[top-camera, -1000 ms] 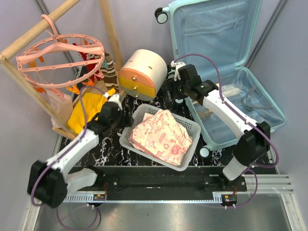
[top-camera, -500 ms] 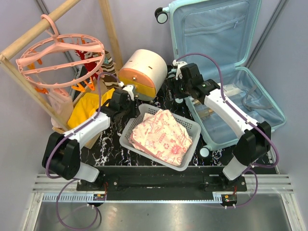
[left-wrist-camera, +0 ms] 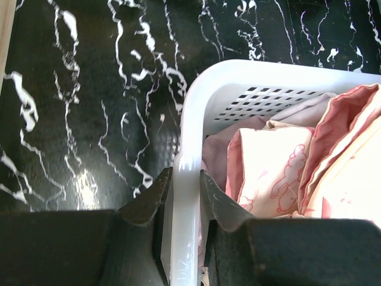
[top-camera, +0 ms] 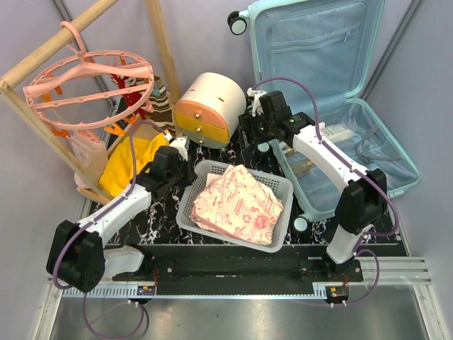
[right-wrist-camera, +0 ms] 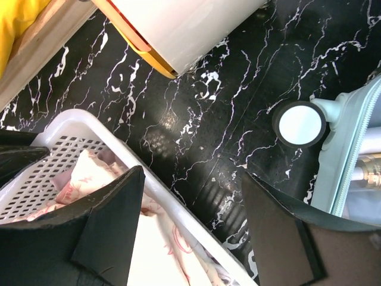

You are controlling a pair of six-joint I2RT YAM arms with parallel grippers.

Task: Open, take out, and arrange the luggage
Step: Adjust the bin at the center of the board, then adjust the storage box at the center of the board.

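Observation:
The luggage (top-camera: 333, 85) lies open at the back right, its lid propped upright and its lower shell (top-camera: 368, 163) flat on the table. One of its wheels (right-wrist-camera: 299, 124) shows in the right wrist view. A white perforated basket (top-camera: 284, 187) holds folded pink patterned cloth (top-camera: 237, 202) at the table's middle. My left gripper (top-camera: 180, 166) is shut on the basket's left rim (left-wrist-camera: 186, 179), one finger (left-wrist-camera: 147, 199) outside and the other inside. My right gripper (right-wrist-camera: 191, 179) hangs open over the black table by the basket's far corner, with nothing in it.
A cream-and-orange drawer box (top-camera: 209, 106) stands behind the basket. A pink round clip hanger (top-camera: 88, 78) hangs from a wooden frame (top-camera: 163, 42) at the left, above a yellow garment (top-camera: 131, 159). The table is black marble (left-wrist-camera: 89, 89).
My left gripper swung in to the basket's left rim and closed on it. The basket turned slightly. My right gripper drifted a little to the left, still open.

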